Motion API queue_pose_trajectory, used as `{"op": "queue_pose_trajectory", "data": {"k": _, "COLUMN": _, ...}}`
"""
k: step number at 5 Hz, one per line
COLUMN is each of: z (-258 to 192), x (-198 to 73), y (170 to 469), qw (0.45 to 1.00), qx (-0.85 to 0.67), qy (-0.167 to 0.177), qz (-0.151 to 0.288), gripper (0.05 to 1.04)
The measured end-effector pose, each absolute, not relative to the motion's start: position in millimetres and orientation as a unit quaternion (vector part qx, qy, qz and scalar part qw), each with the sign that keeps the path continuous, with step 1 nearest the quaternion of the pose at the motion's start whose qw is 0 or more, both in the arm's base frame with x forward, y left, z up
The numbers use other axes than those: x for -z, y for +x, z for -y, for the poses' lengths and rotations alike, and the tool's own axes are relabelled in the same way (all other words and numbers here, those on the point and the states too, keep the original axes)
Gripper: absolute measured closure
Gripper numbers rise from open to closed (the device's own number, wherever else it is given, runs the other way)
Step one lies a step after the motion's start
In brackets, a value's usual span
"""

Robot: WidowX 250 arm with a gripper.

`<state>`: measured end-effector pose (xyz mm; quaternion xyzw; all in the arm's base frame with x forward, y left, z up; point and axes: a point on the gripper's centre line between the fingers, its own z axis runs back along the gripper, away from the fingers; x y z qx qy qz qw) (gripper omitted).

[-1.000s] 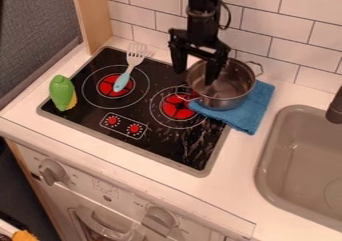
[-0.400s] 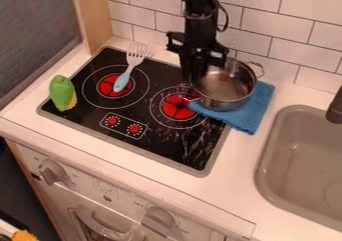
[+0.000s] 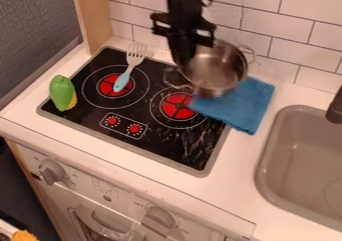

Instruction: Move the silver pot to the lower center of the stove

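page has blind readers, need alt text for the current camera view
Black robot gripper holding a silver pot by its rim, apparently just above a blue cloth, at a toy stove's back right. A fork lies across the left burner; a green toy vegetable sits at the stove's left corner; a sink is at right.

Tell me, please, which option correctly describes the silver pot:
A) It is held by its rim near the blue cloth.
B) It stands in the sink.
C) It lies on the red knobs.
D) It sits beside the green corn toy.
A: the hand grips the rim of the silver pot by the blue cloth.
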<state>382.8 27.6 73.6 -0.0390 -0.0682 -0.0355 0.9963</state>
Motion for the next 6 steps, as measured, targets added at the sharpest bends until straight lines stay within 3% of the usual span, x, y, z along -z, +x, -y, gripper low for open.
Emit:
{"op": "queue_pose_trajectory", "data": {"k": 1, "z": -60, "x": -68, "y": 343, "qw": 0.999, "qx": 0.007, "qy": -0.034, "qz": 0.027, "gripper": 1.011}}
{"op": "queue_pose_trajectory", "data": {"k": 2, "z": -83, "x": -45, "y": 311, "qw": 1.000, "qx": -0.011, "qy": -0.014, "qz": -0.020, "gripper": 1.011}}
{"op": "queue_pose_trajectory", "data": {"k": 4, "z": -95, "x": -29, "y": 294, "qw": 0.999, "qx": -0.018, "qy": 0.006, "qz": -0.043, "gripper": 0.968}}
{"op": "queue_pose_trajectory", "data": {"k": 5, "z": -99, "x": -22, "y": 289, "qw": 0.998, "qx": -0.015, "qy": 0.021, "qz": -0.054, "gripper": 0.778}}
{"op": "queue_pose_trajectory", "data": {"k": 6, "z": -79, "x": -44, "y": 282, "qw": 0.996, "qx": 0.033, "qy": 0.080, "qz": -0.015, "gripper": 0.490}}
